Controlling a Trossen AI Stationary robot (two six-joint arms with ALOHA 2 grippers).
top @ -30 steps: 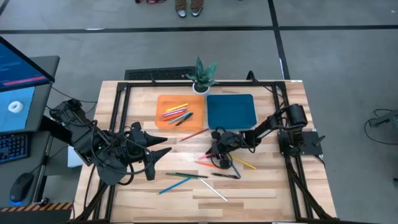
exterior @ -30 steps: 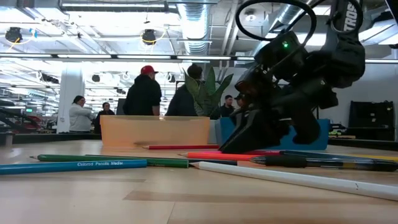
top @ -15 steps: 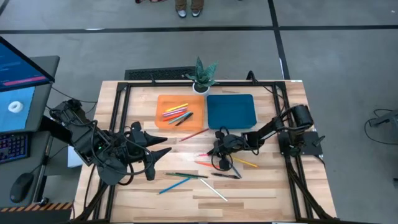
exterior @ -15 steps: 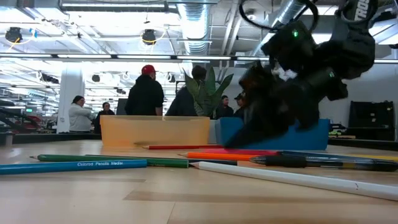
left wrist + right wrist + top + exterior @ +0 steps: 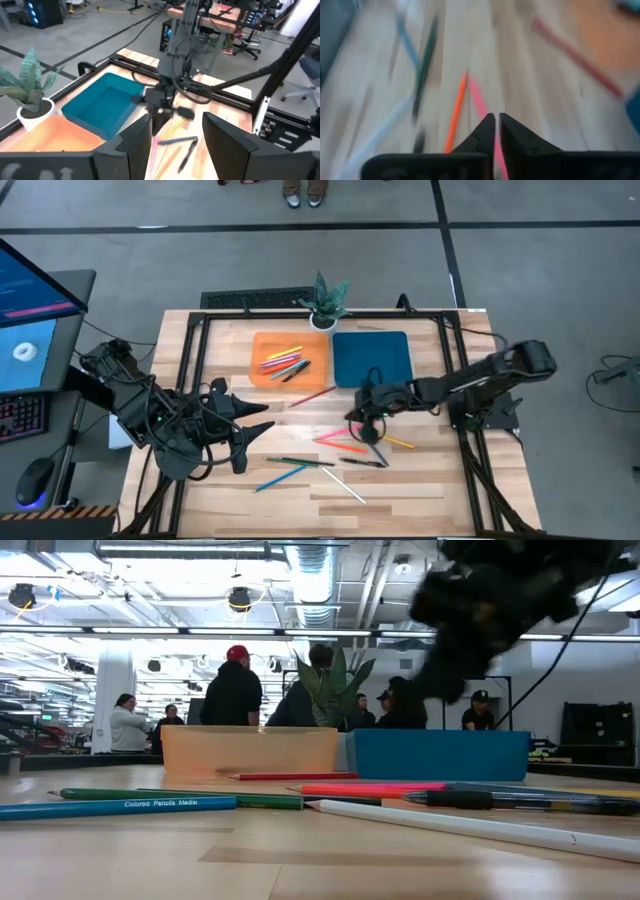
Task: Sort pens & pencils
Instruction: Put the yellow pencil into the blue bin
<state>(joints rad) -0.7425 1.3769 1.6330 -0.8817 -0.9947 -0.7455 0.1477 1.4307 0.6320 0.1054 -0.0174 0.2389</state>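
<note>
Sorting partly done: several pencils lie in the orange tray (image 5: 262, 345), blue tray (image 5: 372, 357) bare, about ten sticks left on the table (image 5: 430, 480); right gripper (image 5: 366, 423) nearly closed, nothing seen held, left gripper (image 5: 262, 420) spread and empty.

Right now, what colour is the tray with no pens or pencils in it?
Blue-teal; the empty tray beside the orange tray shows best in the high view.

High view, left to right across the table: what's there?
Left gripper → orange tray → plant → blue tray → right gripper lifted above the loose pencils
</note>
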